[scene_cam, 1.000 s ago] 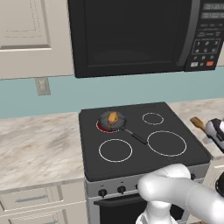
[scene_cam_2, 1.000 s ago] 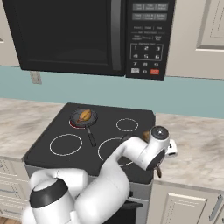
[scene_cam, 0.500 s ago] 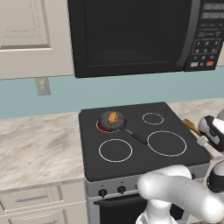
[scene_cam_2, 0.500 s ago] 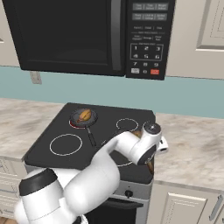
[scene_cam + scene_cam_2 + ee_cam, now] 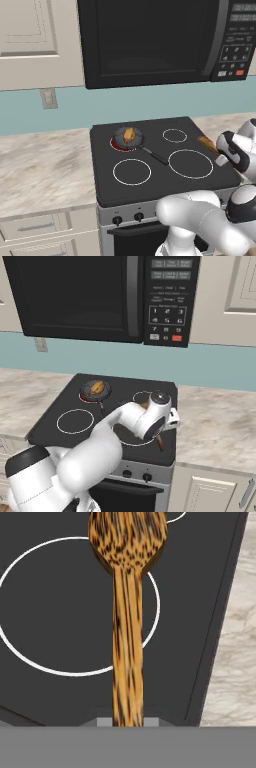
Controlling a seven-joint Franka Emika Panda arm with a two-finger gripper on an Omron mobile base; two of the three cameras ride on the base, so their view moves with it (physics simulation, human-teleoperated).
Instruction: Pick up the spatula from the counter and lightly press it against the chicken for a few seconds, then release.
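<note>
The wooden spatula (image 5: 127,612) runs up the middle of the hand view, held level above the stove's front right burner ring (image 5: 30,602). My gripper (image 5: 127,722) is shut on the spatula's handle. In the left base view the spatula's blade (image 5: 206,144) sticks out from my hand (image 5: 231,152) over the stove's right edge. The chicken (image 5: 128,134) lies in a small dark pan (image 5: 121,141) on the glowing back left burner, well left of the spatula. In the right base view the chicken (image 5: 97,387) is beyond my hand (image 5: 156,421), and the spatula's handle end (image 5: 159,442) pokes out below it.
The pan's handle (image 5: 155,156) points toward the stove's middle. A black microwave (image 5: 150,40) hangs over the black stovetop (image 5: 150,182). Marble counters flank the stove, left (image 5: 45,160) and right (image 5: 215,421).
My hand has carried the spatula leftward from the right counter to above the stove's right side. The chicken and pan have not moved.
</note>
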